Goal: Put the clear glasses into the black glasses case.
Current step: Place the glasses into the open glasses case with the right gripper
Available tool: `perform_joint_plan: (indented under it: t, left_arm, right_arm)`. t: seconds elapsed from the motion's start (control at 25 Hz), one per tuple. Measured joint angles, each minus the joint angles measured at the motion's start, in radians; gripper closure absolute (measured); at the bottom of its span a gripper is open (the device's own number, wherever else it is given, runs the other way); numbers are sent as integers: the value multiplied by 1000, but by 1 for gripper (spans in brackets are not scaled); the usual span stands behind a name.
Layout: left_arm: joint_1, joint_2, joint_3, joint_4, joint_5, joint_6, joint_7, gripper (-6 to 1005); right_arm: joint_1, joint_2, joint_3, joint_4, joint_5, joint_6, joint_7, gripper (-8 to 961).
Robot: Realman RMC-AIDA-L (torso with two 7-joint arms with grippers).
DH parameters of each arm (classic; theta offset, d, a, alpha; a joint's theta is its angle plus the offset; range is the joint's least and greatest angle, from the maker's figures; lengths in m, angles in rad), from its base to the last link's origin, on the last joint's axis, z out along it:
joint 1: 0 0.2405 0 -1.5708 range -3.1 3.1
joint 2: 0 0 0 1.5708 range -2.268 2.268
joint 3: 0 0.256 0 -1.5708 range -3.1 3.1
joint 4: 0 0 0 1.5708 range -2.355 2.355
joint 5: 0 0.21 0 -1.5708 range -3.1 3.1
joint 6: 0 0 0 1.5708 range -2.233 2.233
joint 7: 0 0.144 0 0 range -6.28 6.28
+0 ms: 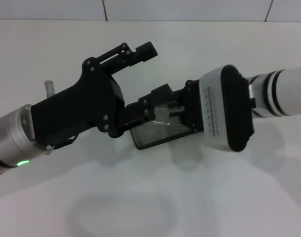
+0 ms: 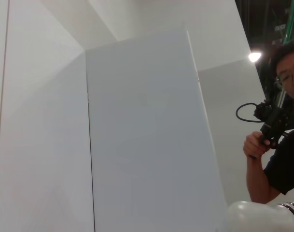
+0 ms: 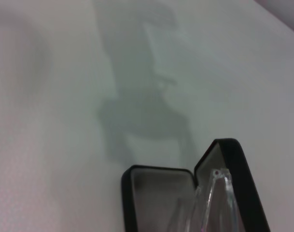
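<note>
White counter (image 1: 199,197) fills the head view, pale wall panels running along its far edge, and both arms are meeting out in the middle. Down between them lies the black glasses case (image 1: 157,134), lid swung open, grey lining showing, resting flat on the counter roughly midway between the near and far edges. The right wrist view gives a close look: two hinged halves spread apart, and the clear glasses (image 3: 217,200) sit inside, transparent frame just catching the light against the dark rim and leaning on the raised half.

Left claw (image 1: 157,106) comes in from the robot's left side, big black body angled toward the far edge, one finger (image 1: 143,52) thrust up high and well away from the other, which reaches down right over the case, so that claw stands wide apart. From the head view, I cannot tell whether the lower finger touches the glasses or merely hovers above them.

Right claw (image 1: 177,111) comes in from the opposite side, its white forearm and grey-and-black wrist housing low over the case's right end. Its fingers reach out past the housing to the case, nearly together.

Left wrist view points upward at wall panels, with a person (image 2: 277,145) holding a black handheld device at one side.
</note>
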State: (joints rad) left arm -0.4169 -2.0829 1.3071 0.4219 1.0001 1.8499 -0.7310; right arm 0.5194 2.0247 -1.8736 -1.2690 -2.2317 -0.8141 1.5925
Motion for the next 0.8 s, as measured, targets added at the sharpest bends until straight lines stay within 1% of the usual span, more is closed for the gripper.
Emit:
perform_joint_plan:
  t: [0.2, 0.52, 0.8]
  left_arm:
    - [-3, 0, 0, -3, 1, 0, -1, 347]
    - [5, 0, 0, -6, 1, 1, -2, 346]
    - [10, 0, 2, -7, 2, 5, -2, 345]
  right_arm:
    - [-11, 0, -60, 3, -1, 84, -8, 766]
    - [-41, 0, -75, -16, -3, 93, -54, 752]
    - [-73, -1, -79, -58, -7, 91, -62, 739]
